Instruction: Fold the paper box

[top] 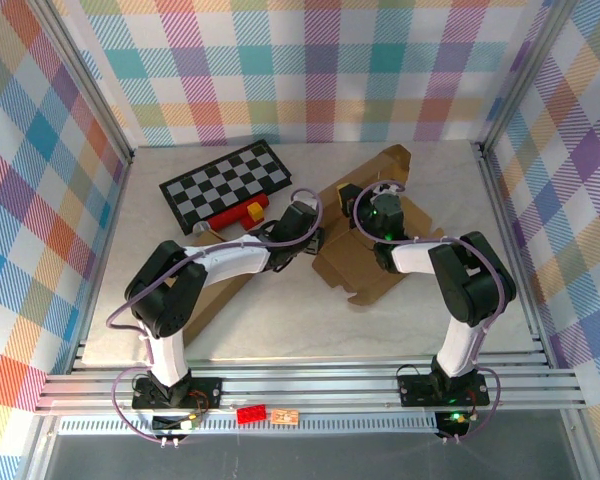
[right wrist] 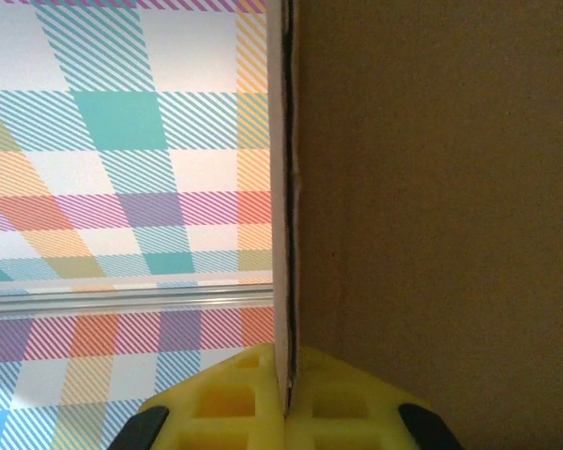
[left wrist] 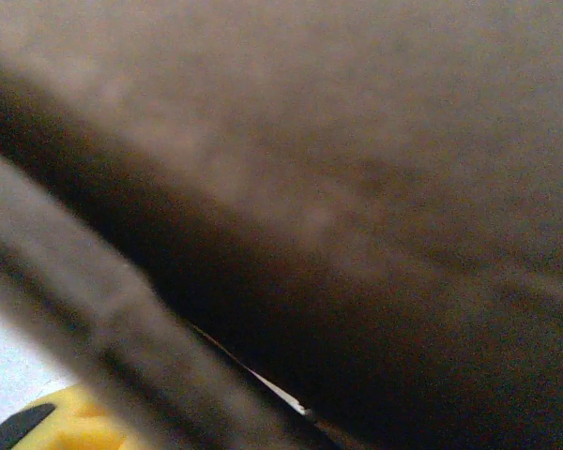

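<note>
The paper box (top: pixel 368 268) lies mostly flat in the middle-right of the table (top: pixel 280 320) — plain brown cardboard, matte, with notched tabs along its near edge and one pointed flap raised at the far end. The right gripper (top: pixel 378 216) sits on the box's middle, clenched on a panel; from its own camera, the right gripper (right wrist: pixel 286 398) has its yellow ribbed fingertips (right wrist: pixel 220 398) pressed together with the thin board edge caught between them, the panel (right wrist: pixel 432 187) standing upright and showing a dark seam down its edge. The left gripper (top: pixel 305 233) reaches the box's left edge; its wrist view is a brown blur of cardboard (left wrist: pixel 357 187) very close to the lens, with a bit of yellow finger (left wrist: pixel 66 424) low at the left, so I cannot tell whether it is spread or gripping. Left of the box lies a black-and-white checkerboard (top: pixel 225 182), tilted, with a red-and-yellow block (top: pixel 242 212) touching its near edge; pastel plaid walls (top: pixel 310 70) surround the pale table — a small red brick (top: pixel 250 413) rests on the front rail.
</note>
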Controlling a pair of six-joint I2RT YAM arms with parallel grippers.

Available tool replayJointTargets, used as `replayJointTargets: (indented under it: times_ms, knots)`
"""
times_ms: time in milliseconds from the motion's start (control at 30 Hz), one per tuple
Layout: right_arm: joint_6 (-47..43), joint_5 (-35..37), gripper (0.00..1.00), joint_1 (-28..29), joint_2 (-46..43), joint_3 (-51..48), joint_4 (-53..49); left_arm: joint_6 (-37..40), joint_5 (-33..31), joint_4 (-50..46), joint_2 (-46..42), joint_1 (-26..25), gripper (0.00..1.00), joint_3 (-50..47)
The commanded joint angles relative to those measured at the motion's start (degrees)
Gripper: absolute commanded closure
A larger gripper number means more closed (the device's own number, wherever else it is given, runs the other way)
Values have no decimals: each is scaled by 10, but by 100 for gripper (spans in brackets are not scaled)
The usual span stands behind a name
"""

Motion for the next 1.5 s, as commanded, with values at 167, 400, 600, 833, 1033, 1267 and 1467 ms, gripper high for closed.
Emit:
replayJointTargets:
  times_ms: [167,400,600,833,1033,1267,1467]
  knots:
    - [3,11,100,24,-14,-11,-44,-59,-80,5,33,-14,61,31]
    - [10,11,100,28,-20,-9,-60,-79,-103,-5,55,-21,70,56]
    - [18,13,100,35,-27,0,-82,-100,-142,-26,65,-29,81,72]
    - [25,28,100,42,-41,3,-111,-132,-190,-53,68,-35,100,89]
    - [25,30,100,42,-54,10,-138,-151,-233,-79,58,-35,100,101]
    - [-4,64,57,37,-132,28,-254,-99,-241,-134,37,-31,100,133]
    - [-94,54,14,-7,-232,122,-496,-94,-159,-223,3,15,100,162]
